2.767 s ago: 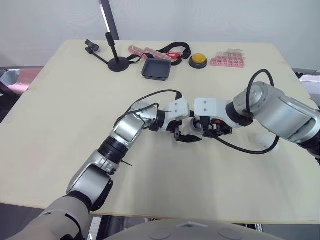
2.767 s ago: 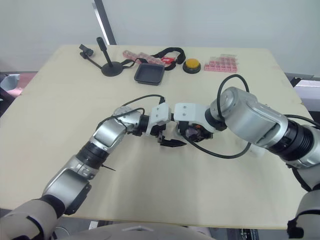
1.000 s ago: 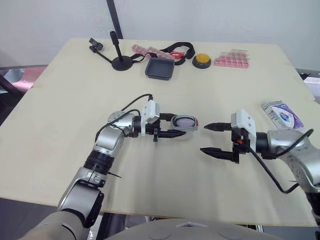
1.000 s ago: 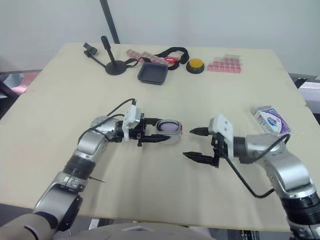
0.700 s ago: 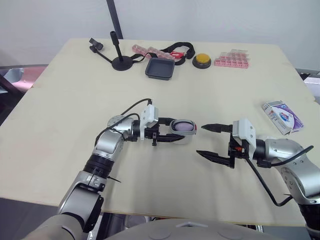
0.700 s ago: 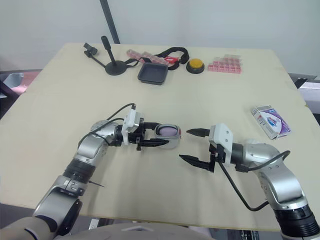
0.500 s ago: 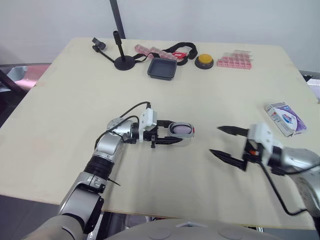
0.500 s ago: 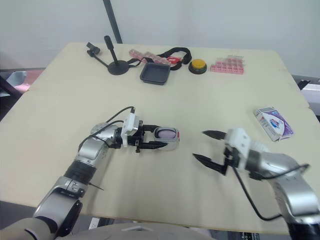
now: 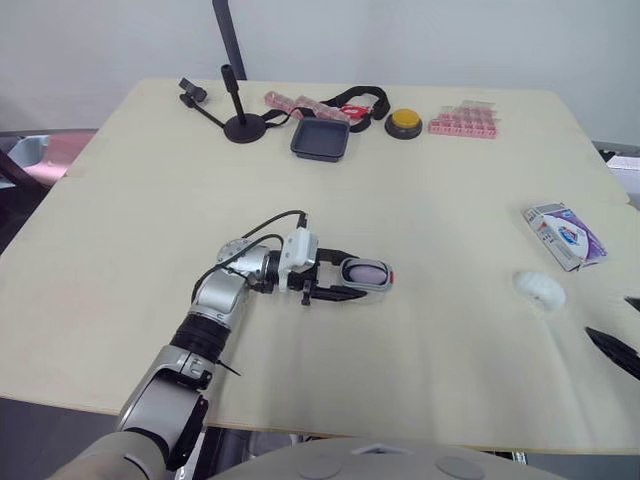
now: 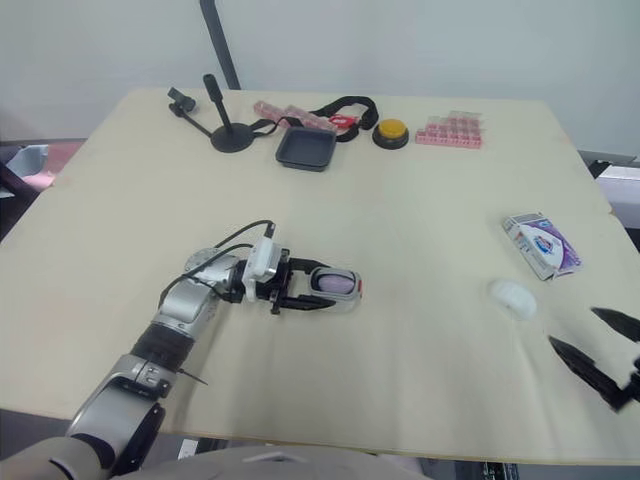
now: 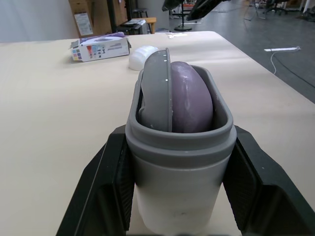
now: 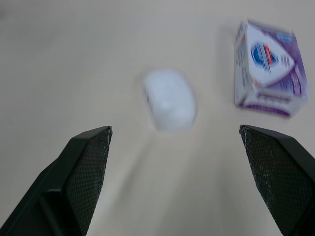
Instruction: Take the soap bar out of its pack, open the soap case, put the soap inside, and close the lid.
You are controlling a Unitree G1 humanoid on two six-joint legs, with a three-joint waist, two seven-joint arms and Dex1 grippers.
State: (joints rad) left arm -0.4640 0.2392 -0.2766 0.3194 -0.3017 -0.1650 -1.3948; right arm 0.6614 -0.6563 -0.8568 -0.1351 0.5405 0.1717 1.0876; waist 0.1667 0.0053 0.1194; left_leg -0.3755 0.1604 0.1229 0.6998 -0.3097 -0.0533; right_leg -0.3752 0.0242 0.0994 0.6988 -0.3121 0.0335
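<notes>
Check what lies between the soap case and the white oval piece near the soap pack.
Nothing lies there. In the left eye view, bare table runs from the soap case across to the white oval piece.

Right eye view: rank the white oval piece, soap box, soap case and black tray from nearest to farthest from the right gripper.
From the right gripper, open at lower right:
1. White oval piece, just ahead, slightly left.
2. Soap box, farther back on the right.
3. Soap case, well to the left, centre.
4. Black tray, far side, left of centre.
</notes>
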